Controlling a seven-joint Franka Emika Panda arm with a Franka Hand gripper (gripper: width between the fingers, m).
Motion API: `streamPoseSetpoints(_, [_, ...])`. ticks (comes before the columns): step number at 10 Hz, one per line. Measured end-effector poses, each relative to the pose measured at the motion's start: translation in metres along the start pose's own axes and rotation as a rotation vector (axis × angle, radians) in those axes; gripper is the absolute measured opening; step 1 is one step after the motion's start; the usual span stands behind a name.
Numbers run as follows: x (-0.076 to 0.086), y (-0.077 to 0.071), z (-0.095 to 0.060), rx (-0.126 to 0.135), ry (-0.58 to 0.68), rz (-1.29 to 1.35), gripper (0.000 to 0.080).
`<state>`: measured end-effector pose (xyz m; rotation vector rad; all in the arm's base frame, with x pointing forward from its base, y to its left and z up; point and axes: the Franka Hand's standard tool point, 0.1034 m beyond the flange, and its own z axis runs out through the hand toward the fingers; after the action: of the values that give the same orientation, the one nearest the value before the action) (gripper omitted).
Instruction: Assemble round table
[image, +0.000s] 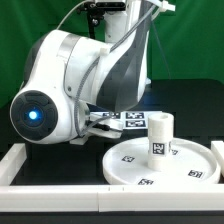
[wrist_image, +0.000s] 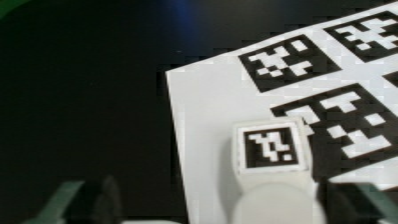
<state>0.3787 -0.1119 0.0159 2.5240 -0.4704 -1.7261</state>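
The end effector (wrist_image: 228, 198) stands apart, its fingers either side of a tagged white part (an arm of the base (wrist_image: 272, 160), I judge) near the marker board (wrist_image: 338, 80) on the counter (wrist_image: 89, 80). The plastic looks stiff, light and slick, so pinch across that narrow arm. One disc (image: 130, 165) lies flat, with one leg (image: 160, 135) upright on it.

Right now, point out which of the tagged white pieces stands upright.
The short cylinder leg. It alone stands upright, on top of the round disc. The disc lies flat, and so does the marker board behind it.
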Motion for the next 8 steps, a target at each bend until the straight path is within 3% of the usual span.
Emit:
streamPoseSetpoints(1, [0.0001, 0.0002, 0.0000, 0.000, 0.000, 0.000, 0.0399])
streamPoseSetpoints(2, [0.0001, 0.0005, 0.0001, 0.001, 0.000, 0.000, 0.0399])
streamPoseSetpoints(3, [-0.0004, 0.0007, 0.0001, 0.002, -0.002, 0.000, 0.0222])
streamPoseSetpoints(8, [-0.0003, 0.0010, 0.0001, 0.003, -0.002, 0.001, 0.0223])
